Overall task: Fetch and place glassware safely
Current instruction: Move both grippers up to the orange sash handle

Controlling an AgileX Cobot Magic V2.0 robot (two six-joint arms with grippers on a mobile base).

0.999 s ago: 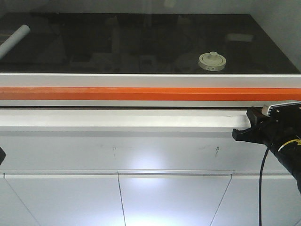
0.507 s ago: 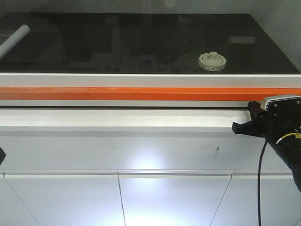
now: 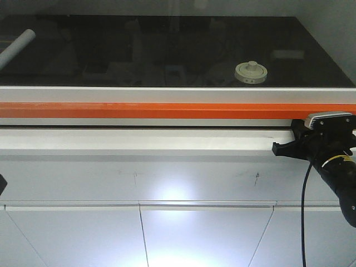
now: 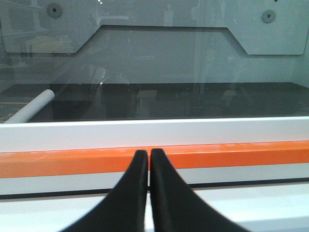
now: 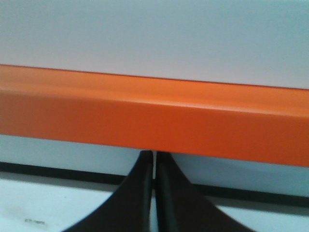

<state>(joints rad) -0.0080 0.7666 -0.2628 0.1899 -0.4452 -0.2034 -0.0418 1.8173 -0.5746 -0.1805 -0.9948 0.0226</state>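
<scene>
The glass jar [image 3: 250, 73] with its off-white knobbed lid stands on the dark floor behind the glass pane, right of centre. It does not show in either wrist view. My right gripper [image 3: 277, 149] is shut and empty at the white ledge on the right, below the orange bar [image 3: 167, 110]. In the right wrist view its fingertips [image 5: 154, 154] sit just under the orange bar [image 5: 154, 116]. My left gripper [image 4: 148, 153] is shut and empty, pointing at the orange bar [image 4: 241, 152] from a little further back.
A glass pane in a white frame [image 3: 167, 92] stands between the grippers and the jar. A grey tube [image 3: 16, 47] lies at the far left inside, also seen in the left wrist view [image 4: 31, 106]. White cabinet fronts [image 3: 194, 233] lie below the ledge.
My right gripper has moved closer to the orange bar. The jar and the left side have not moved.
</scene>
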